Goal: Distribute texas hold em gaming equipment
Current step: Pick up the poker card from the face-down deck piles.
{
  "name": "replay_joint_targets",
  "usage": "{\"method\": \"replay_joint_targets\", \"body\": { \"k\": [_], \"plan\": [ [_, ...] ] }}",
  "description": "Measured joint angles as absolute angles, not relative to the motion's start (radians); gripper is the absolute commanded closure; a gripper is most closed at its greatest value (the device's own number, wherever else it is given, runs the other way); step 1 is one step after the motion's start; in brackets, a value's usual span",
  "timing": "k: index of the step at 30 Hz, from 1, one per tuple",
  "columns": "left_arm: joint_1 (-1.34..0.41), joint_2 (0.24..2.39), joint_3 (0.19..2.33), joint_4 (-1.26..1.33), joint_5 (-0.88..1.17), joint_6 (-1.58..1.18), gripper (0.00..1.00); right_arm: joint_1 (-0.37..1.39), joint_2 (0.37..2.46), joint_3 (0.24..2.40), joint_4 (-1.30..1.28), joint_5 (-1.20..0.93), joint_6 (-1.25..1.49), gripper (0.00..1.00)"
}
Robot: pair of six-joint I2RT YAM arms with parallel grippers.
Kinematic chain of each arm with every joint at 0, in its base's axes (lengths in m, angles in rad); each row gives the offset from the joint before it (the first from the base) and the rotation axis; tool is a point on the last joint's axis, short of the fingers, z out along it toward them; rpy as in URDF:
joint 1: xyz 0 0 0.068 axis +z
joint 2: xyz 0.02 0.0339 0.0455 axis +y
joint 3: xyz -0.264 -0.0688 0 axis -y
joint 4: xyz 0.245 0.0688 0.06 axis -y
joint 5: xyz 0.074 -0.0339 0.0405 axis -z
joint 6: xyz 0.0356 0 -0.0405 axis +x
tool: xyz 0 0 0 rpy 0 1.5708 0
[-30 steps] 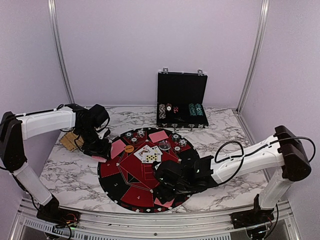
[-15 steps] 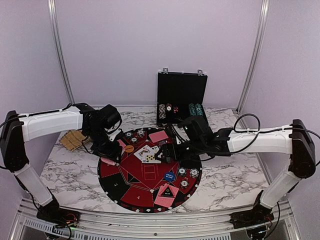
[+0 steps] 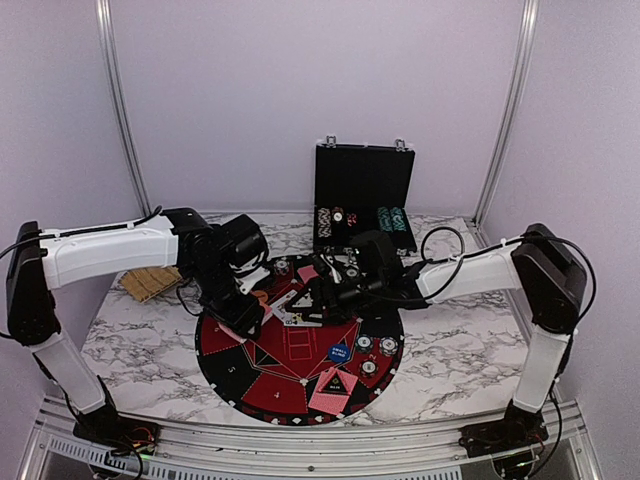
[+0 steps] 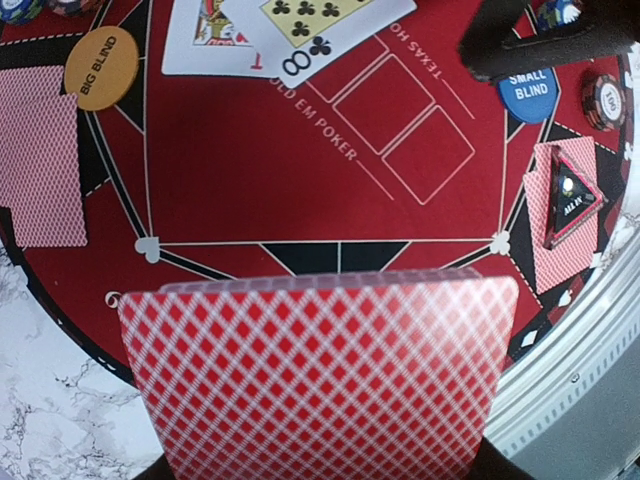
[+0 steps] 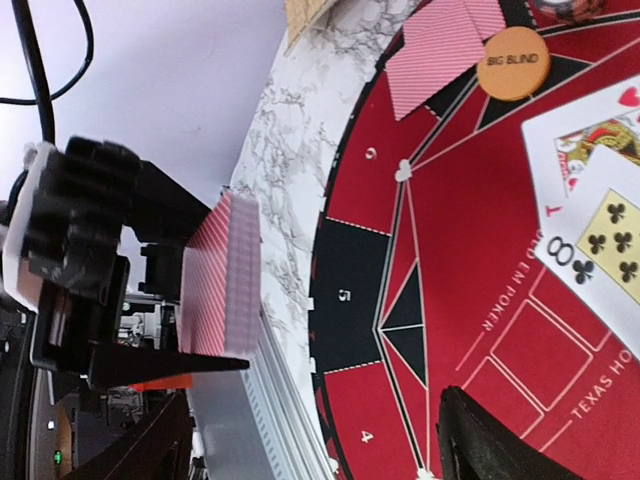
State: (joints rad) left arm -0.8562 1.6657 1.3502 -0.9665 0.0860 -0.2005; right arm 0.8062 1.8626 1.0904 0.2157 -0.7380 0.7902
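The left tool (image 3: 242,316) is gripping the deck of red-backed playing cards (image 4: 320,380) above the left side of the numbered mat (image 4: 250,170); card dealing is apparently proceeding. The right tool (image 5: 345,382) is hanging unclenched, facing the deck. The next move is calling for pinching one card only.

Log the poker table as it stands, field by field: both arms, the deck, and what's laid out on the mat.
left fingers: shut on the deck, at the mat's left edge
right fingers: open, nothing between them, over the mat
face-up cards: two, eight of clubs overlapping a court card
big blind disc: orange, on mat beside a face-down card
small blind disc: blue, on mat
case: open, behind mat
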Motion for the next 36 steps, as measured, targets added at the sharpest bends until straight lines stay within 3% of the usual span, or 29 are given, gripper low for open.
{"method": "replay_joint_targets", "body": {
  "k": [21, 36],
  "plan": [
    [-0.917, 1.682, 1.394, -0.982, 0.077, -0.171, 0.59, 0.832, 2.007, 1.148, 0.535, -0.909, 1.061, 0.22],
    [-0.917, 1.682, 1.394, -0.995, 0.069, -0.173, 0.6, 0.865, 2.065, 1.209, 0.505, -0.913, 1.052, 0.41]
  ]
}}
